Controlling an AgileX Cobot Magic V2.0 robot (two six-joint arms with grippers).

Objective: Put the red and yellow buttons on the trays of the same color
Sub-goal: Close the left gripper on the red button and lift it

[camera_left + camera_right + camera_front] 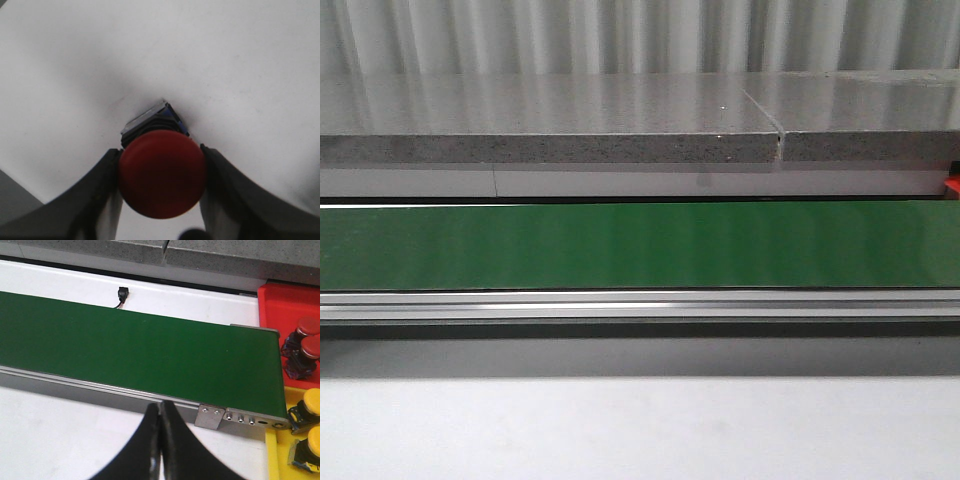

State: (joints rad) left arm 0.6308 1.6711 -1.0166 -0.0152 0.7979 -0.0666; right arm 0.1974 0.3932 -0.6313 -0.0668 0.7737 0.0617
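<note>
In the left wrist view a red button (162,175) with a dark base sits between the two dark fingers of my left gripper (161,172), which is shut on its cap above a white surface. My right gripper (160,412) is shut with nothing in it, held high above the table. Beyond the green belt's end the right wrist view shows a red tray (280,305) holding two red buttons (307,340) and a yellow tray (274,460) holding two yellow buttons (312,405). Neither gripper shows in the front view.
A green conveyor belt (640,245) with a metal rail (640,305) runs across the front view, with a grey stone ledge (550,135) behind it and white table (640,430) in front. A small black connector (122,293) lies behind the belt.
</note>
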